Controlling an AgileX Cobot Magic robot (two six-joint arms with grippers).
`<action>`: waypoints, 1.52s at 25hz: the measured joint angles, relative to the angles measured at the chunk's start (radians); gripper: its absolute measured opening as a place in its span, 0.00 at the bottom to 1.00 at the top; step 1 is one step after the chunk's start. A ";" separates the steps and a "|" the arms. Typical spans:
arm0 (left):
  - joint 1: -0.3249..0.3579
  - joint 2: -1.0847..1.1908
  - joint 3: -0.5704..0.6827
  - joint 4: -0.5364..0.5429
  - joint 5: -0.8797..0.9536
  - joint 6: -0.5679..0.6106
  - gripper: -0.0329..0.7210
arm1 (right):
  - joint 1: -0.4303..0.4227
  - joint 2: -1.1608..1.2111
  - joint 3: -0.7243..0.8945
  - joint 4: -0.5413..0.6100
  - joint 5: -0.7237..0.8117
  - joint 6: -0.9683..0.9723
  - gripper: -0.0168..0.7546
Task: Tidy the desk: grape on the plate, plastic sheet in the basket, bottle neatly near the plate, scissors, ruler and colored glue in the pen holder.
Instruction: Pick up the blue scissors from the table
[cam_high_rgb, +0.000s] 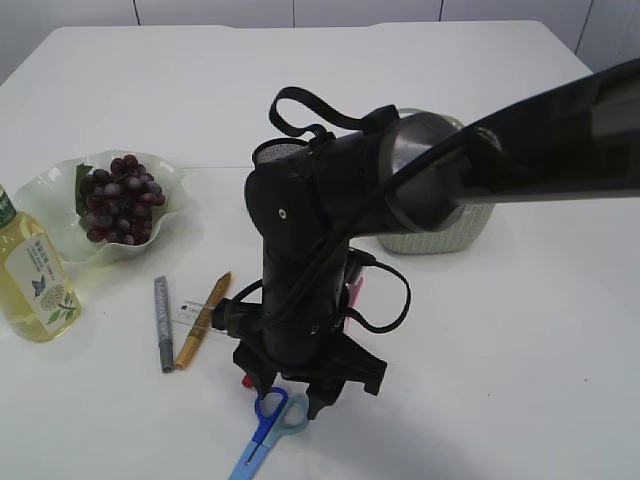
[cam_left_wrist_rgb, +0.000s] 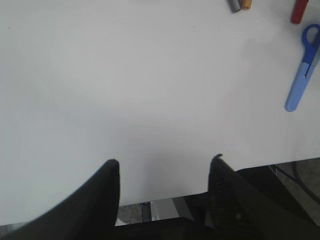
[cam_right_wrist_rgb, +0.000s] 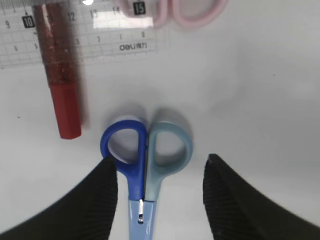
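Two black fingers of the right gripper (cam_right_wrist_rgb: 160, 170) stood spread apart, straddling the handles of the blue scissors (cam_right_wrist_rgb: 145, 160) without clasping them. Just beyond the scissors lay the red glue stick (cam_right_wrist_rgb: 60, 85) across the clear ruler (cam_right_wrist_rgb: 100, 40), with pink scissors (cam_right_wrist_rgb: 192, 12) farther off. Well away from the scissors, the left gripper (cam_left_wrist_rgb: 164, 172) hung unclenched over bare table (cam_left_wrist_rgb: 125, 85), holding nothing.

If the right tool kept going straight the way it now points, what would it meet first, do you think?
Most likely the blue scissors: their handle loops lie between the right tool's open jaws, directly beneath it. How far above them it hangs is unclear.
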 joint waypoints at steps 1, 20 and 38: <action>0.000 0.000 0.000 0.000 0.000 0.000 0.60 | 0.000 0.000 0.000 -0.002 0.000 0.000 0.55; 0.000 0.000 0.000 0.000 0.000 0.000 0.60 | 0.000 0.000 0.000 -0.003 0.002 0.004 0.41; 0.000 0.000 0.000 0.000 0.000 0.000 0.60 | 0.000 0.024 -0.003 0.028 -0.067 0.004 0.41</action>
